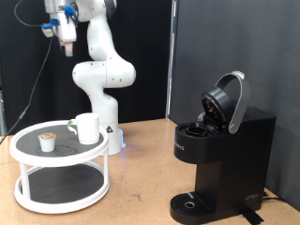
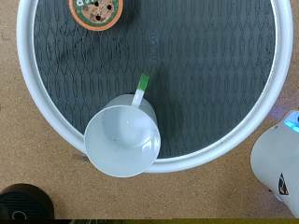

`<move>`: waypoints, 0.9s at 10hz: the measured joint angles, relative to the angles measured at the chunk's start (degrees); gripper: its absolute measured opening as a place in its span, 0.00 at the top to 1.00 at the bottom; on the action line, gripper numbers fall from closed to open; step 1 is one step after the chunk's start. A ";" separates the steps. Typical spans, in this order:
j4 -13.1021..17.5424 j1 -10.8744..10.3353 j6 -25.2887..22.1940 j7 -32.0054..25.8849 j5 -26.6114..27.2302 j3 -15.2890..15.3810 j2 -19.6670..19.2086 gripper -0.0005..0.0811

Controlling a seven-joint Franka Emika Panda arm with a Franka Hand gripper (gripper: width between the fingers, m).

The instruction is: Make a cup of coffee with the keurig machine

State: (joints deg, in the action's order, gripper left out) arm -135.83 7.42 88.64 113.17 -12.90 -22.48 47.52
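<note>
Little of the task looks done: at the exterior view's left, the pincer (image 1: 66, 39) hangs high above the round white tray (image 1: 28, 150), holding nothing; whether it is wide or narrow I cannot tell. On the tray's dark mesh sit the coffee pod (image 1: 47, 142) and the cup (image 1: 87, 127), empty in the wrist view. At the right the keurig machine (image 1: 225, 150) stands lid up on the brown wooden surface (image 1: 141, 178), black curtains behind
</note>
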 joint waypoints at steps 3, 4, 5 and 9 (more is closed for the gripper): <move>-0.23 0.00 0.17 0.00 0.22 -0.07 0.07 0.00; -0.23 0.04 0.91 0.19 0.22 -0.25 -0.15 0.00; -0.12 0.08 1.97 0.58 0.21 -0.64 -0.81 0.00; 1.60 0.09 5.02 0.74 0.19 -3.02 -5.56 0.00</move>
State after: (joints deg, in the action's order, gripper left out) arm -134.23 7.50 93.67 113.91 -12.71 -25.50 41.96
